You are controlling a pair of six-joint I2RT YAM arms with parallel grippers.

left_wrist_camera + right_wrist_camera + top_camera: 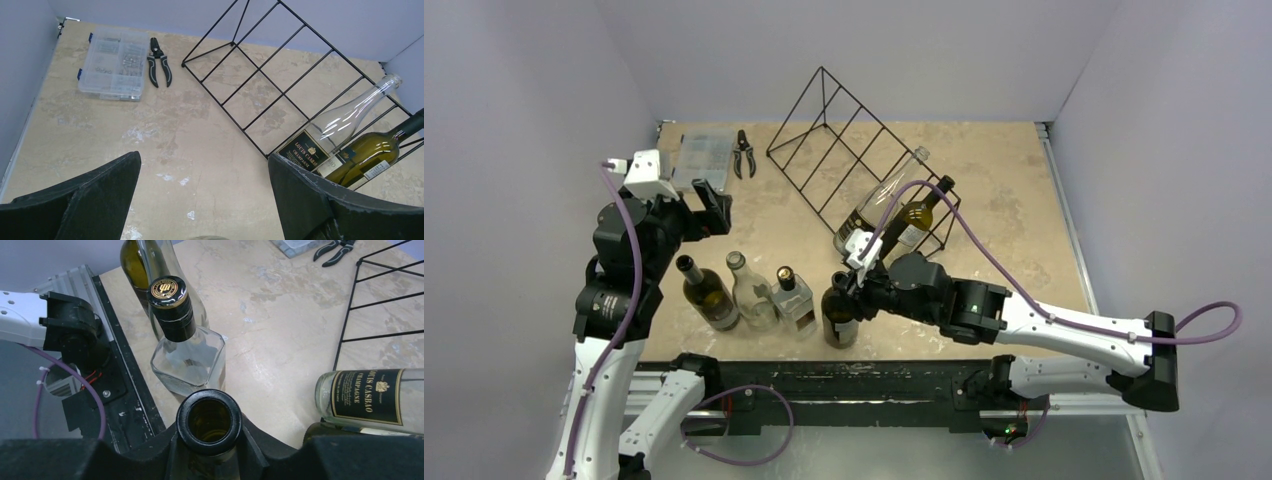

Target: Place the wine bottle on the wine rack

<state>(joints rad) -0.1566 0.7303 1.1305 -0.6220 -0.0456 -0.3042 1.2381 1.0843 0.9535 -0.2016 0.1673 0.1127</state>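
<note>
A dark wine bottle [839, 316] stands upright near the table's front edge, its open mouth [209, 421] facing the right wrist camera. My right gripper [841, 287] is shut on its neck, one finger pressed against each side [210, 442]. The black wire wine rack [849, 150] stands at the back middle of the table [280, 75], and its end shows in the right wrist view [372, 302]. My left gripper [714, 205] hovers at the left of the table, open with nothing between its fingers [204, 159].
A clear champagne bottle [884, 195] and a green bottle [919, 215] lie on the rack's right slots. A dark green bottle [707, 292], a clear one [752, 292] and a square capped one [793, 297] stand front left. A plastic parts box [702, 160] and pliers [745, 153] lie back left.
</note>
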